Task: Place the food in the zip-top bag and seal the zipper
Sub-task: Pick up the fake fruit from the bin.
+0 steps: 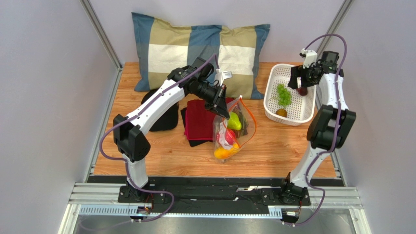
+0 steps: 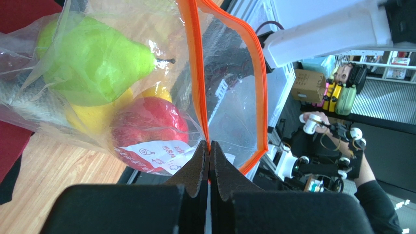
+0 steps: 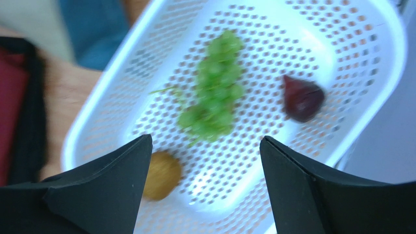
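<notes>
The zip-top bag lies about the middle of the bench, a little toward the near edge, with its mouth lifted and gaping toward the right edge. The left fingers are clenched on the zipper, pinching one lip of the orange-red strip flat between them, while the other lip bows away in a loop. Inside the bag sit a green pear, a red round fruit and a yellow piece pressed together. A white label shows on the plastic just beside the pinch.

At the far right corner stands a white perforated basket. The right fingers hang above it, spread wide and grasping nothing. In the basket lie a green grape bunch near the centre, a dark red fruit toward one wall and a yellow-brown fruit near the opposite rim, each apart from the others.

A red cloth lies just left of the bag on a black cloth, and a checked pillow rests along the far edge.
</notes>
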Robot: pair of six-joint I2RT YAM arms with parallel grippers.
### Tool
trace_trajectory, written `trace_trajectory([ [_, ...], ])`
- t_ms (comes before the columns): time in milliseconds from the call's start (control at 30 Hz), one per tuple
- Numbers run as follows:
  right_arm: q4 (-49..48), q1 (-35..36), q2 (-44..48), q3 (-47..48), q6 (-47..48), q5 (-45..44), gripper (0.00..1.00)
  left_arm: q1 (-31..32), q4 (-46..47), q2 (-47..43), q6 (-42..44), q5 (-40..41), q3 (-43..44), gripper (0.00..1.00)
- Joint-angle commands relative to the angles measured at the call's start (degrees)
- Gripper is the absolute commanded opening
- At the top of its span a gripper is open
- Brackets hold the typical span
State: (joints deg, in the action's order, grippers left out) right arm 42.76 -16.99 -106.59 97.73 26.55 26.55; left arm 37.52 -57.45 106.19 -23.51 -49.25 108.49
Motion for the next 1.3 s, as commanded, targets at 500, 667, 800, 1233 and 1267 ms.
trace_trajectory([
  [500,-6.64,-2.69,-27.62,22.86,6.5,-12.74,0.72,-1.57,3.31,-0.2,-2.07,-3.3,0.41,0.0],
  [667,-6.64,-2.34,-28.32,21.1,6.06,-15.03,0.76,-1.66,3.22,0.07,-2.16,-3.57,0.32,0.0],
  [800,-5.24,-2.34,-29.12,21.09,6.24,-15.04,0.75,-1.66,3.13,-0.02,-1.72,-3.3,-0.12,0.0],
  [1233,-0.49,-0.76,-29.21,19.87,6.94,-12.66,0.62,-1.66,3.49,0.42,-2.16,-3.74,0.23,0.0],
  [1267,-0.49,-0.76,-28.94,19.43,7.03,-12.75,0.61,-1.75,3.49,0.42,-2.24,-3.74,0.23,0.0],
])
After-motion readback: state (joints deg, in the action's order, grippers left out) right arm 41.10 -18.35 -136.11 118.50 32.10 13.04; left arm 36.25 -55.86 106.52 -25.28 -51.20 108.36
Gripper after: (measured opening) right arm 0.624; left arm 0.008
